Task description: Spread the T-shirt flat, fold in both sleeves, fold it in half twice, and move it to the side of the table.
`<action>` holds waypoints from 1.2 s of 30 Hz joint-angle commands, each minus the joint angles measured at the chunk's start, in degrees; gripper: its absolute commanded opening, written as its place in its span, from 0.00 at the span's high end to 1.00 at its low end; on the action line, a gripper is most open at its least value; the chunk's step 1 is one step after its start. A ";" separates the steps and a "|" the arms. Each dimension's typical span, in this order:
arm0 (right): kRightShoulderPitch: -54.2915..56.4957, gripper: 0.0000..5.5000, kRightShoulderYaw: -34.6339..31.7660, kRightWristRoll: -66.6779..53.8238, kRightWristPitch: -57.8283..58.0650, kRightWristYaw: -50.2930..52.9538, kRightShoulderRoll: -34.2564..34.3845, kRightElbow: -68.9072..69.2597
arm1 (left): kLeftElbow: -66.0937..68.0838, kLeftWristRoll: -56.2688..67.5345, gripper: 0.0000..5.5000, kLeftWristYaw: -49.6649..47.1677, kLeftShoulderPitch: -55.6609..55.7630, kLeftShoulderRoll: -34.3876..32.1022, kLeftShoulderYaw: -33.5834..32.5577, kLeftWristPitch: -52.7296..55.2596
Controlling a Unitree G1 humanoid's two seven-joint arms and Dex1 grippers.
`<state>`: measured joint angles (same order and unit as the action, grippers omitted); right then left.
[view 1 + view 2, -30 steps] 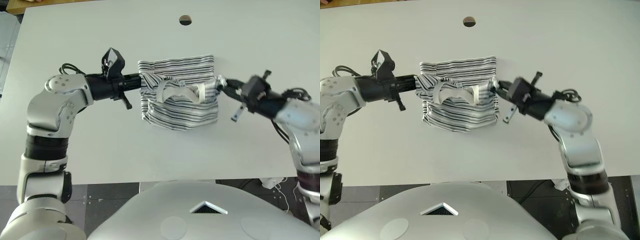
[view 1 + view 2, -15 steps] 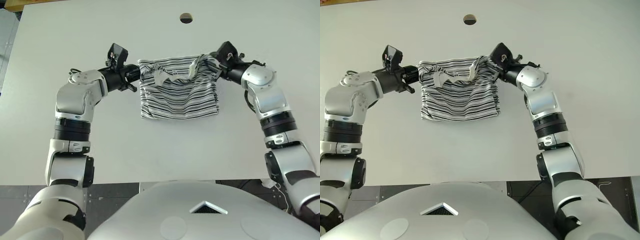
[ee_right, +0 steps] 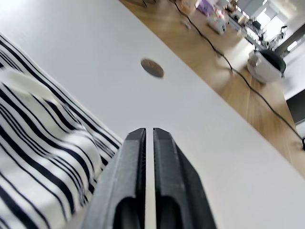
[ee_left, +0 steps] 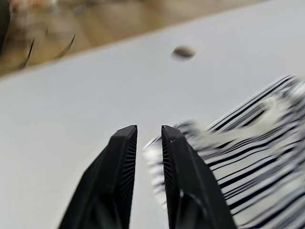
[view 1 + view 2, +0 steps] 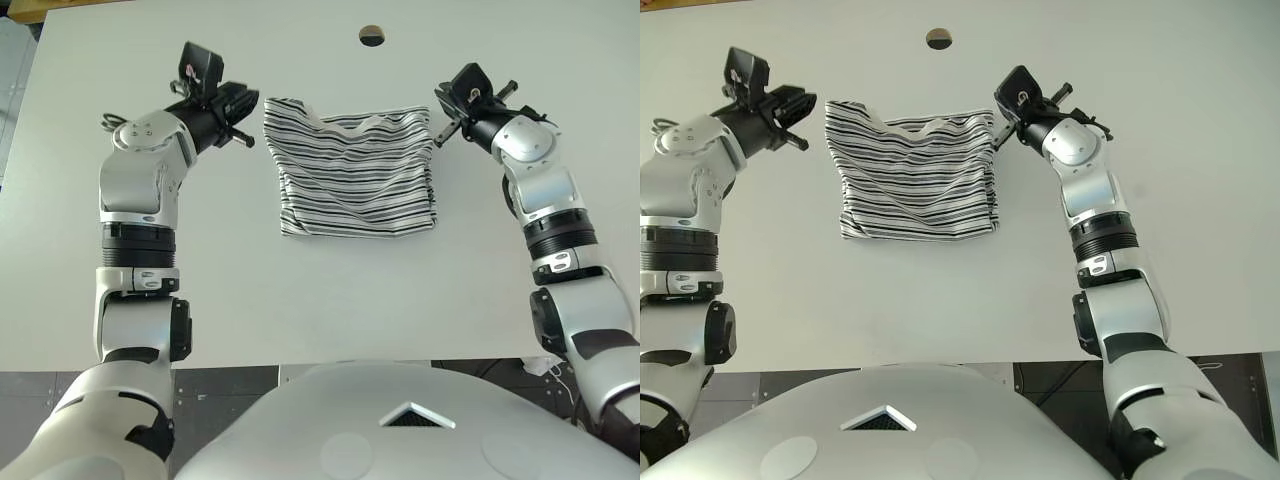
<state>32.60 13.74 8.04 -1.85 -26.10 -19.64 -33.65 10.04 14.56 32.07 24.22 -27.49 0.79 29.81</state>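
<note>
You have the T-shirt (image 5: 355,170) lying as a rough square packet on the far middle of the table (image 5: 300,290), not at either side. The rounded, doubled edge faces you and the loose edges lie far. I judge that a half fold is laid, though I cannot tell whether it is the first or the second.

Your left gripper (image 4: 149,131) hovers just beside the shirt's far left corner, apart from the cloth. Its fingers are a little apart with nothing between them. Your right gripper (image 3: 149,131) is just off the far right corner. Its fingers are drawn almost together, leaving only a slit, and it is empty too. This mirrored stance at the two far corners suits a cloth this wide, since each arm answers for one corner and the edge stays square.

The shirt is a soft knit in thin black and white stripes, and it is limp enough to hold wrinkles across its top. The far edge is uneven, dipping in the middle where a pale band shows, so the layers look poorly matched there. The table is white, smooth and hard, so the packet should slide readily. A small round hole (image 5: 371,38) lies beyond the shirt. The inner pads (image 4: 129,157) are black and finely ribbed, which should grip thin fabric well.
</note>
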 commanded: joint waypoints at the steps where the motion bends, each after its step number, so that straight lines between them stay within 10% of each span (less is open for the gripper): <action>1: -0.19 0.98 0.98 1.21 -0.42 -1.17 0.72 1.31 | -13.11 2.50 0.94 3.43 -5.36 0.35 3.83 4.76; 9: -0.78 0.98 4.57 5.30 -1.21 -1.64 1.84 -6.68 | -31.07 0.42 0.98 10.53 -17.18 -5.93 19.69 10.24; 18: -4.35 0.98 9.37 10.94 0.80 -5.19 -1.17 -7.47 | -29.85 -2.05 0.98 13.64 -18.70 -10.87 22.46 11.09; 36: -40.28 0.98 15.99 14.41 20.86 -20.27 -18.39 56.35 | -18.72 -4.41 0.98 18.15 -13.36 -16.30 16.94 8.01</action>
<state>-2.04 25.06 21.81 15.44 -41.86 -36.59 18.45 -9.84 10.87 49.90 9.19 -43.32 18.84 37.94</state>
